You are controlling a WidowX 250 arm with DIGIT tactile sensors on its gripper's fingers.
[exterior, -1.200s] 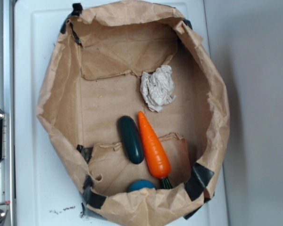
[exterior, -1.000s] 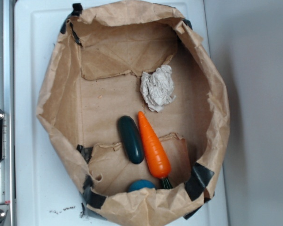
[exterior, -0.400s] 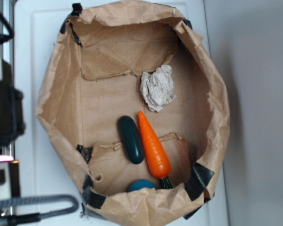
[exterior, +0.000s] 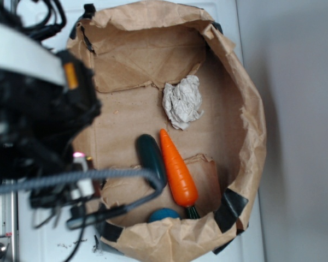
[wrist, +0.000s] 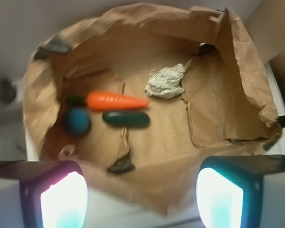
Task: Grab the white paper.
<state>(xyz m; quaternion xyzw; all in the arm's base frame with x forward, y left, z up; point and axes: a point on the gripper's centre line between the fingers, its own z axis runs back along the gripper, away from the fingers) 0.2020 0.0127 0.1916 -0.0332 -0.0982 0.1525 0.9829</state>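
The white paper (exterior: 182,102) is a crumpled off-white wad lying inside the open brown paper bag (exterior: 246,125), toward its far side. In the wrist view the white paper (wrist: 166,81) lies past the orange carrot (wrist: 116,101). My gripper (wrist: 141,197) is open and empty, its two glowing pads wide apart, above the bag's near rim and well short of the paper. In the exterior view the arm (exterior: 38,109) covers the bag's left wall; its fingers are not distinguishable there.
An orange carrot (exterior: 177,169), a dark green cucumber-shaped piece (exterior: 151,161) and a blue ball (exterior: 163,215) lie in the bag near the paper. The bag's walls stand up all round. The bag sits on a white surface (exterior: 33,33).
The arm has come in from the left edge and now overlaps the bag's left side. The paper, carrot and other objects have not moved.
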